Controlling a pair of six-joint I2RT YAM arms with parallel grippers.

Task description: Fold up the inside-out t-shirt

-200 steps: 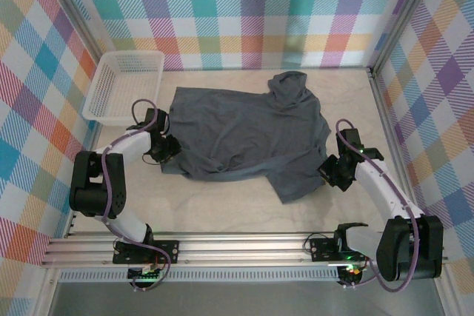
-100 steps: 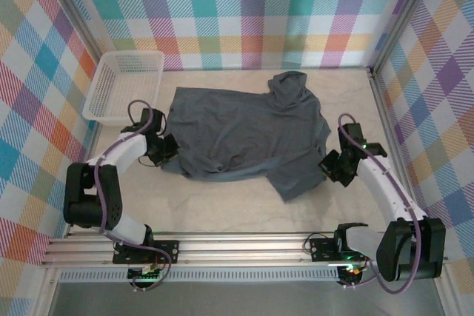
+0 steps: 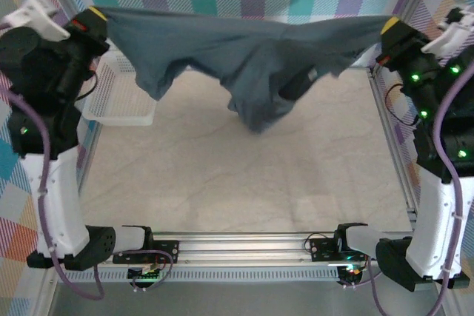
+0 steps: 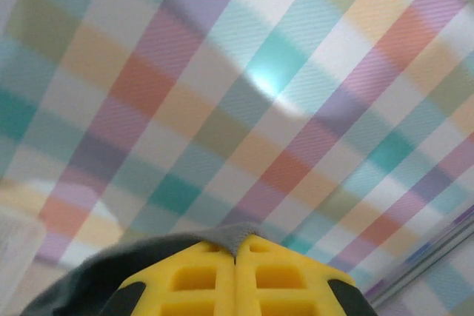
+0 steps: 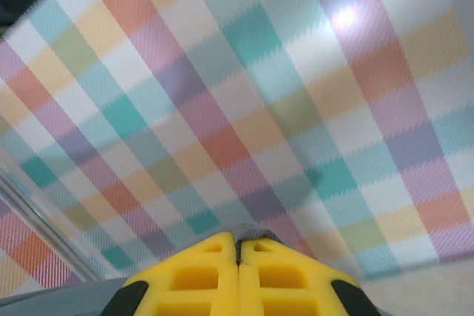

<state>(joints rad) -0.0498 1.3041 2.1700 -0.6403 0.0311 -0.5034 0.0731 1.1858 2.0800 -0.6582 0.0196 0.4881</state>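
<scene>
Raised off the table (image 3: 222,183), t-shirt (image 3: 252,64) sags between left fingers (image 4: 196,280) and right fingers (image 5: 194,279) (wrist views: clamped on cloth).

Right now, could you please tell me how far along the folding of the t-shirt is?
Done: the left gripper and the right gripper are each shut on an edge of the t-shirt. In hand: it hangs stretched between them above the table, sagging in the middle. Left: no fold is visible yet, so it probably needs to be laid flat and folded.
</scene>
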